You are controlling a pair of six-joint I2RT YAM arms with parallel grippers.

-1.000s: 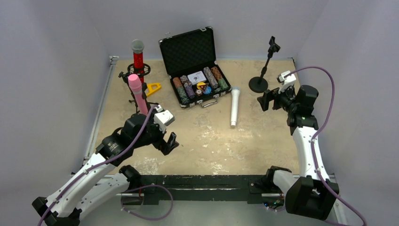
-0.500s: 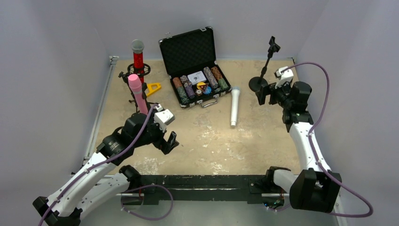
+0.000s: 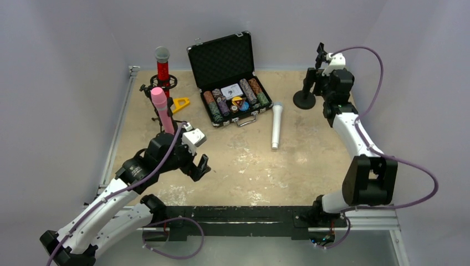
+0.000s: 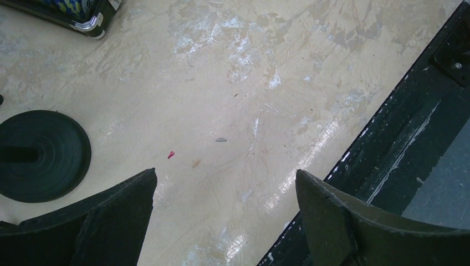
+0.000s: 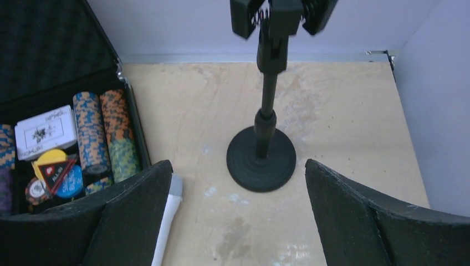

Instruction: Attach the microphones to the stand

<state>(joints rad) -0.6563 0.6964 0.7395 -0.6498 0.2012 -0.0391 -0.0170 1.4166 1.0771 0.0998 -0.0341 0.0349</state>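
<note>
A glittery red microphone [image 3: 162, 69] with a silver head stands upright in a stand at the back left. The pink microphone [image 3: 162, 111] stands upright in a second stand in front of it. The white microphone [image 3: 276, 126] [image 5: 165, 221] lies flat on the table mid-right. An empty black stand [image 3: 305, 98] [image 5: 261, 158] with a clip on top [image 5: 277, 16] stands at the back right. My right gripper [image 3: 313, 83] [image 5: 237, 163] hovers open just in front of this stand, empty. My left gripper [image 3: 195, 166] [image 4: 225, 171] is open over bare table near the front left, holding nothing.
An open black case [image 3: 221, 58] with poker chips and cards sits at the back centre. A yellow triangular piece [image 3: 180, 103] lies beside the left stands. A round black stand base [image 4: 41, 155] shows left of my left fingers. The black front rail [image 4: 410, 138] runs along the table's near edge.
My right arm has swung toward the back right corner, bringing its open gripper up to the empty stand. The left arm has stayed almost still.
</note>
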